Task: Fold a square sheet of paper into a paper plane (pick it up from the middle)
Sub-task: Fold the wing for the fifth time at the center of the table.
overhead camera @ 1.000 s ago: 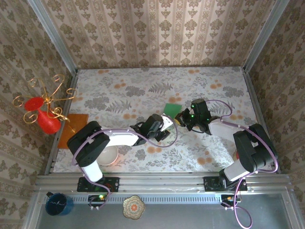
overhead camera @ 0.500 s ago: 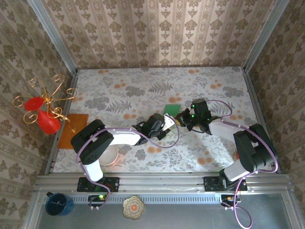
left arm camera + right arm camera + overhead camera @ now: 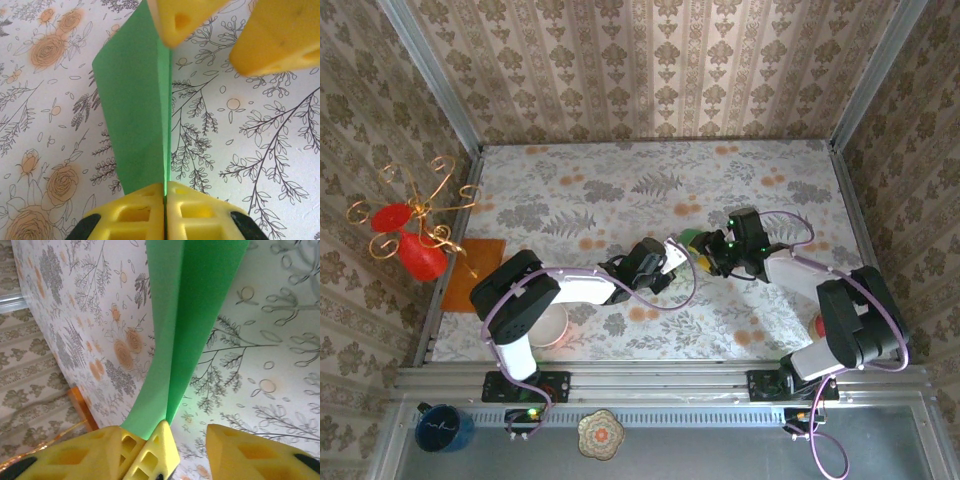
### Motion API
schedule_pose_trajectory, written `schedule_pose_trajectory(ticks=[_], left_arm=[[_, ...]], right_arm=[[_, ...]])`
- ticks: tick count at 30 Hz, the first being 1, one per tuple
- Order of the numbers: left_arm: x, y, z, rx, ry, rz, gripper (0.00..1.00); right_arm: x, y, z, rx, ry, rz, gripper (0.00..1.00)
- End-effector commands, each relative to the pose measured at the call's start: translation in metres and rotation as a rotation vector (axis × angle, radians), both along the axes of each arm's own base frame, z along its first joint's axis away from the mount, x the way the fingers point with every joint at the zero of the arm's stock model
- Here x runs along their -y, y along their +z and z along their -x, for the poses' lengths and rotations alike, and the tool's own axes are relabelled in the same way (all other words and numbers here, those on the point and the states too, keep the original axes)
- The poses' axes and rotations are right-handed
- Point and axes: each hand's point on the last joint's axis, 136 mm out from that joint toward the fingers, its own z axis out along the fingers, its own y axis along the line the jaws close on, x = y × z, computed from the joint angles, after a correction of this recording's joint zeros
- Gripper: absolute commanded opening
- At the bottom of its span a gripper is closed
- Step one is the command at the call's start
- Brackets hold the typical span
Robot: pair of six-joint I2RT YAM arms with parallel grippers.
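At the bottom edge of the left wrist view, the left gripper (image 3: 165, 192) has its jaws pressed together on the green paper (image 3: 137, 115), pinching it right on the crease. From there the paper runs up the middle of the frame over the flowered tablecloth (image 3: 260, 150), folded roughly in half with its two halves splayed a little apart. Along the bottom of the right wrist view, the right gripper (image 3: 186, 435) stands with jaws apart, gripping nothing. One finger (image 3: 147, 452) stands to the left of the end of the fold and the other hangs clear to the right. Seen from above, both grippers meet near the centre of the table with a scrap of green between them.

Judging by this, the centre fold is being set. Doing it well calls for a firm left pinch exactly on the crease and loose edges matched before any pressing. The right finger should draw off straight, so it neither drags the paper sideways nor opens the fold.
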Motion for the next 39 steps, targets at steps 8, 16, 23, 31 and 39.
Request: schedule_pose_trajectory(ticks=[8, 16, 23, 31, 39], left_arm=[[0.004, -0.017, 0.007, -0.227, 0.031, 0.117, 0.02], [0.003, -0.023, 0.004, -0.401, 0.099, 0.189, 0.00], [0.003, -0.018, 0.002, -0.608, 0.172, 0.289, 0.00], [0.007, -0.012, 0.002, -0.808, 0.256, 0.396, 0.00], [0.009, -0.011, 0.000, -0.988, 0.336, 0.515, 0.00]], right_arm=[[0.043, -0.002, 0.011, 0.027, -0.038, 0.149, 0.56], [0.047, -0.007, 0.013, 0.047, -0.007, 0.173, 0.59], [0.041, -0.016, 0.012, 0.084, 0.110, 0.211, 0.60], [0.025, -0.016, 0.007, 0.181, 0.252, 0.196, 0.63], [0.009, -0.021, 0.001, 0.202, 0.348, 0.208, 0.66]])
